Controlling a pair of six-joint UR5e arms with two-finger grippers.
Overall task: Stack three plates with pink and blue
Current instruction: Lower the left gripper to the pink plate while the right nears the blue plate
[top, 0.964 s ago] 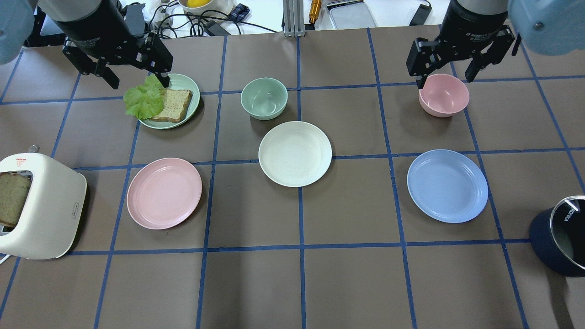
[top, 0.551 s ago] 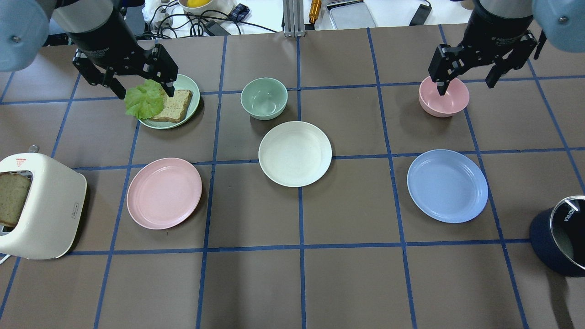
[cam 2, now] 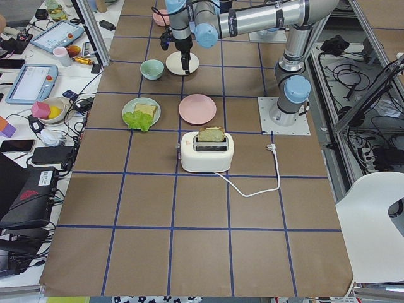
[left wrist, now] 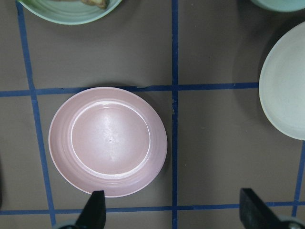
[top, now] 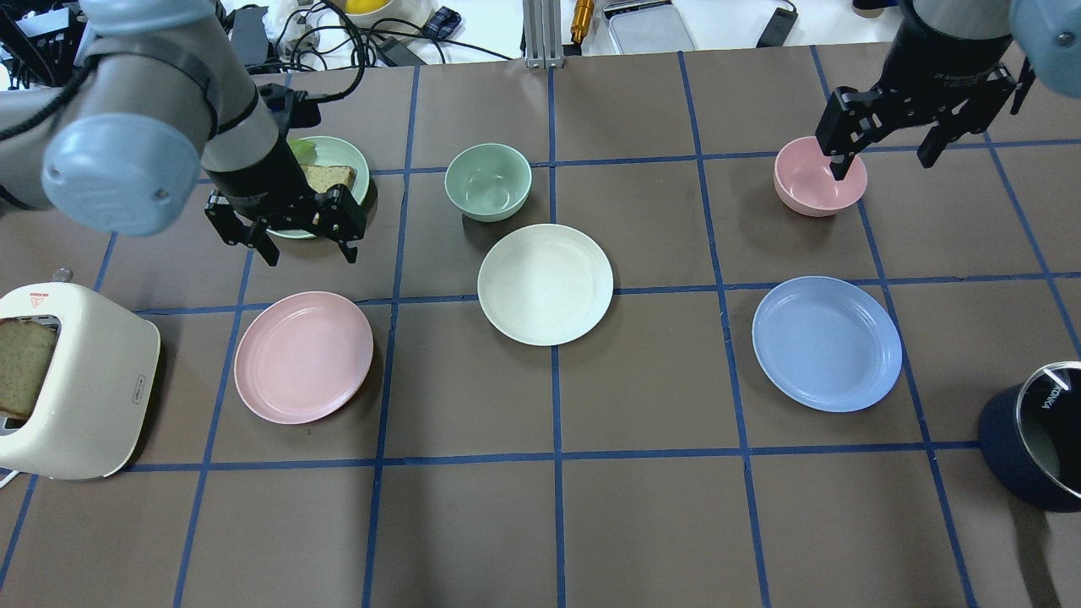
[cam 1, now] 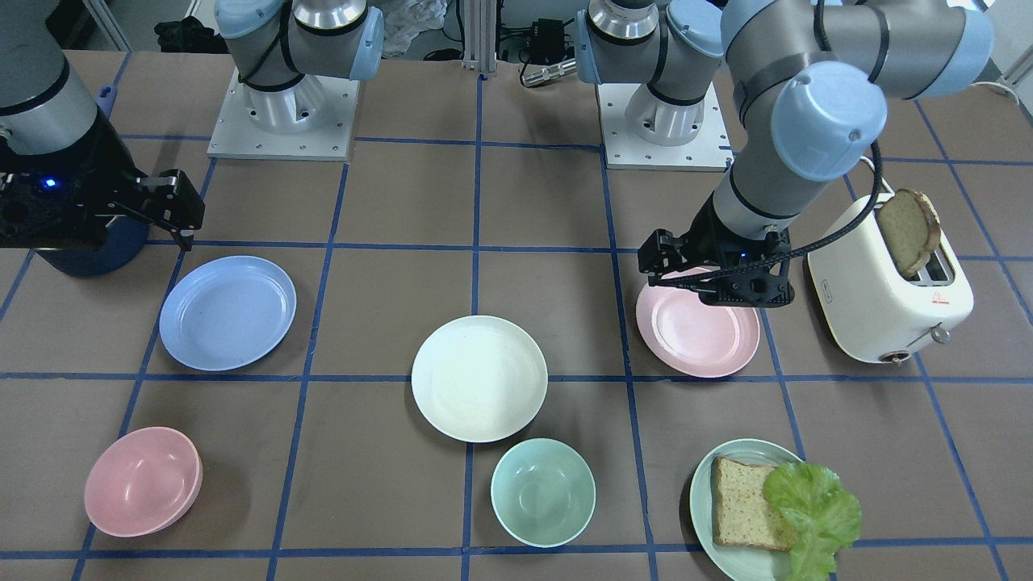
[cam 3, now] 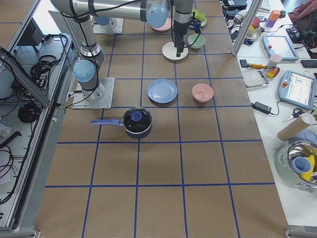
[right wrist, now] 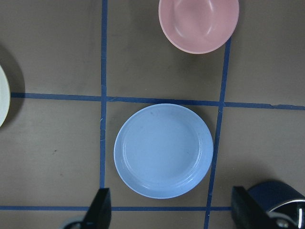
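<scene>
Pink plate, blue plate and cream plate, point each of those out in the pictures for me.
pink plate (left wrist: 110, 139), left wrist-mounted view, middle of its flat base.
blue plate (right wrist: 163, 149), right wrist-mounted view, middle of its flat base.
cream plate (top: 545, 284), overhead exterior view, middle of its flat base.

Table (top: 642, 523): left plate (top: 303, 357), middle plate (top: 545, 285), right plate (top: 827, 344) in a row, apart. Toaster (top: 76, 380) at row's left; pot (top: 1034, 435) at its right. First bowl (top: 488, 181) beyond middle plate, second bowl (top: 820, 176) beyond right plate.

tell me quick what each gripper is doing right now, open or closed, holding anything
Left gripper: open, holding nothing.
Right gripper: open, holding nothing.
</scene>
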